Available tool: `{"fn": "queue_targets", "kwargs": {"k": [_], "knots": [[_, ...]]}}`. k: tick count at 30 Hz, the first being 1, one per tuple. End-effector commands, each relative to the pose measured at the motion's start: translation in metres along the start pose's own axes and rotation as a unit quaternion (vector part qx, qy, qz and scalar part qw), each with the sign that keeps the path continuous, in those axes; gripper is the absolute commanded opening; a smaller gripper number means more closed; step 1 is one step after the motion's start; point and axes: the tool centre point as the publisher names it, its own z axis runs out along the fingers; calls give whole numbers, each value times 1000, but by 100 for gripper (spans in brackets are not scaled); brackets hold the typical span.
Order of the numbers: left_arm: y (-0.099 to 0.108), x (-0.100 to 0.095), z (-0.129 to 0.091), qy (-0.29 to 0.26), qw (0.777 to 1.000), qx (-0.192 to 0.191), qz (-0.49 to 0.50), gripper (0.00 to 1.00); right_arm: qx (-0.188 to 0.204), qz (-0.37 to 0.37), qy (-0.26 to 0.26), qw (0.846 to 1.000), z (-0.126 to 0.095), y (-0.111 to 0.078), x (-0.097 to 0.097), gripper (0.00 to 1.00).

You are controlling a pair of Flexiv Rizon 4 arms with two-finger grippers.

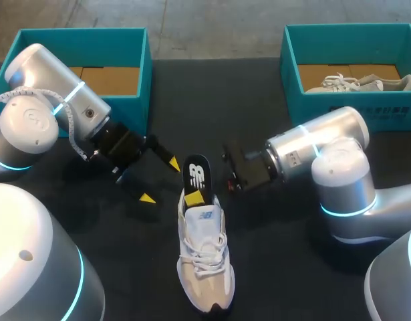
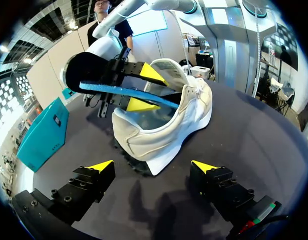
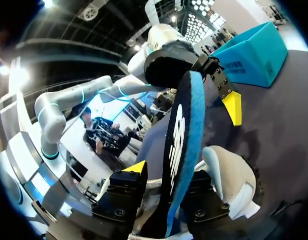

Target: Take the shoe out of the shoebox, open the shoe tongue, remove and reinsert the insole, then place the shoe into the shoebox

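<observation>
**Desk:** Where is the shoe seen?

**Caption:** A white sneaker [image 1: 205, 261] is pictured resting on the black table [image 1: 138, 267]. It lies outside both the left shoebox [image 1: 85, 35] and the right shoebox [image 1: 305, 100]. Its toe is pointed toward the near edge and its heel toward the boxes.

**Desk:** And the insole?

**Caption:** The black insole [image 1: 196, 175], blue on its underside, is held on end out of the heel opening, with its lower end inside the shoe. It is clamped by the right gripper [image 2: 145, 90], and one yellow-tipped finger [image 2: 151, 73] is pressed to each face.

**Desk:** How is the other tool shown?

**Caption:** The left gripper [image 1: 160, 180] is seen spread wide with nothing grasped, just beside the heel on the robot's left. In its own wrist view the heel is framed ahead of the fingers and apart from both.

**Desk:** What is shown in the boxes?

**Caption:** Both teal boxes are set at the table's far side. The left one is lined with brown cardboard [image 1: 111, 80]. In the right one a second sneaker [image 1: 362, 83], pale grey, is laid on its side.
</observation>
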Motion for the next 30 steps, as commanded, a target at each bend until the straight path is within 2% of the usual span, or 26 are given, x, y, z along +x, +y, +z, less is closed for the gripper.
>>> {"fn": "queue_targets", "kwargs": {"k": [1, 6, 10, 12, 15, 30], "knots": [[0, -1, 1, 1, 1000, -2, 0, 100, 9, -2, -1, 1000, -1, 9, 0, 30], [0, -1, 1, 1, 1000, -2, 0, 100, 9, -6, -2, 1000, -3, 14, -1, 31], [0, -1, 1, 1, 1000, -2, 0, 100, 5, -8, -4, 1000, -4, 15, -1, 26], [0, -1, 1, 1, 1000, -2, 0, 100, 1, -7, -5, 1000, -4, 15, -1, 18], [0, -1, 1, 1, 1000, -2, 0, 100, -2, -7, -4, 1000, -3, 14, -1, 0], [0, -1, 1, 1, 1000, -2, 0, 100, -4, 0, 2, 1000, 0, 5, -3, 0]]}}
